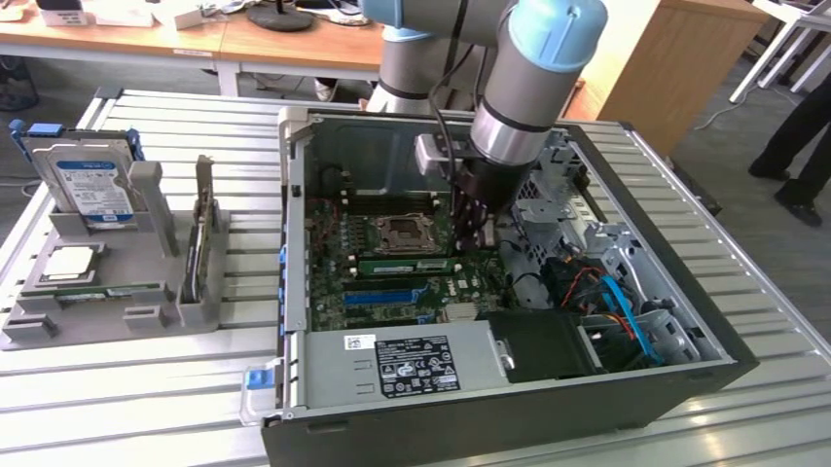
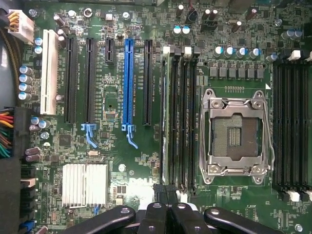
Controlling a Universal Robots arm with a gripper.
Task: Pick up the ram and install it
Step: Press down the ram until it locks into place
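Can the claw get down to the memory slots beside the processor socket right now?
Probably yes: the claw hangs shut inside the open case, over the memory slots; nothing lies between.

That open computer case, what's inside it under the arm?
Inside the computer case: a green motherboard, empty processor socket, a ram stick slotted beside it. The arm hides part.

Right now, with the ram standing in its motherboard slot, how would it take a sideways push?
The ram is a long, thin board on edge, so it probably flexes little and could crack if shoved sideways. It looks light. The shut gripper near one end would likely load it unevenly.
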